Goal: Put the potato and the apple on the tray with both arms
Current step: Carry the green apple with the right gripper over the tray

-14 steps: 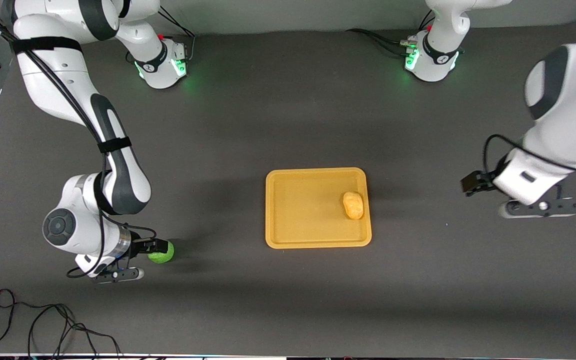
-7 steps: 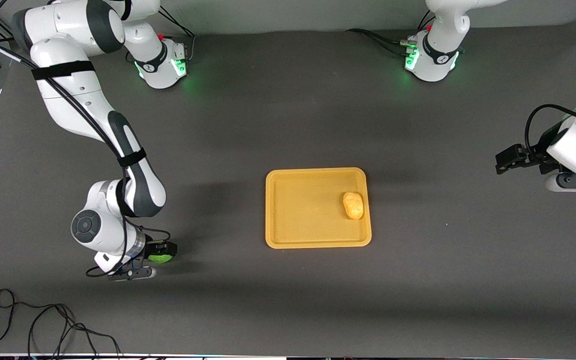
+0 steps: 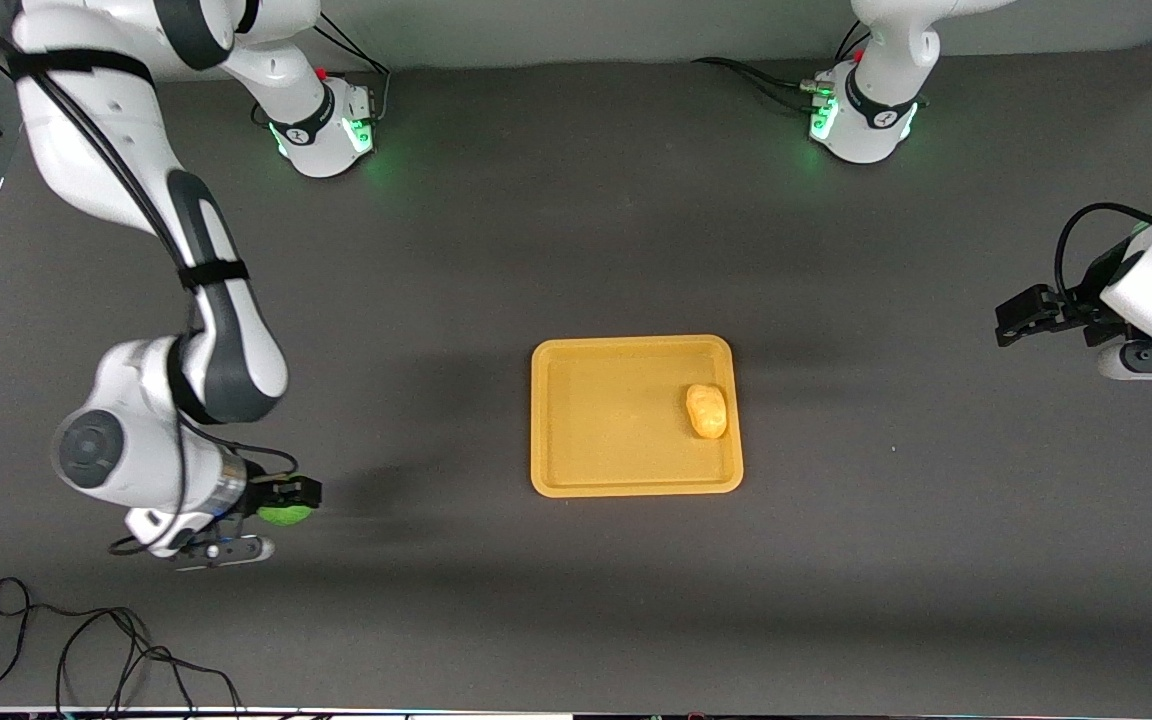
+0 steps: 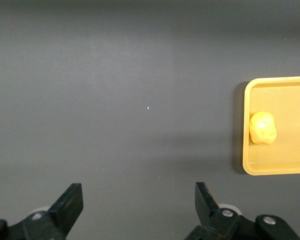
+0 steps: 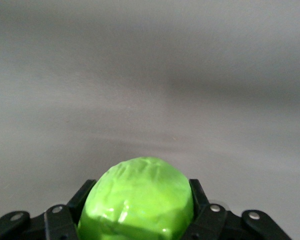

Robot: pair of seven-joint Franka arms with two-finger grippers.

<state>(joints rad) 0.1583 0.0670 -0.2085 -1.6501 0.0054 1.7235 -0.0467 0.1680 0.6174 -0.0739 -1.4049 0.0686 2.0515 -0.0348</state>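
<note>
Since the earlier frames my right arm had stayed at the lower left of the front view, closing its gripper on the apple, while my left arm had drawn off to the right edge of the frame and settled there, waiting. Half the job looked done to me: the tray (image 3: pixel 636 415) sat flat in the middle of the table, a broad yellow-orange rectangle with rounded corners and a low rim, and the potato (image 3: pixel 707 411) already lay inside it, close against the rim at my left arm's end. What was left, as I judged it, was the apple's trip to the tray and its release there. My left gripper (image 3: pixel 1024 317) hung over bare table at the right edge of the front view, well apart from the tray, its jaws spread wide and holding nothing, as my left wrist view showed. My right gripper (image 3: pixel 288 497) was low at the lower left of the front view, well apart from the tray, clamped on the apple (image 3: pixel 283 514). In my right wrist view the apple (image 5: pixel 137 200) filled the gap between my fingers (image 5: pixel 202 210), bright green, round and slightly mottled. The potato was a small bumpy oval, paler yellow than the tray.
</note>
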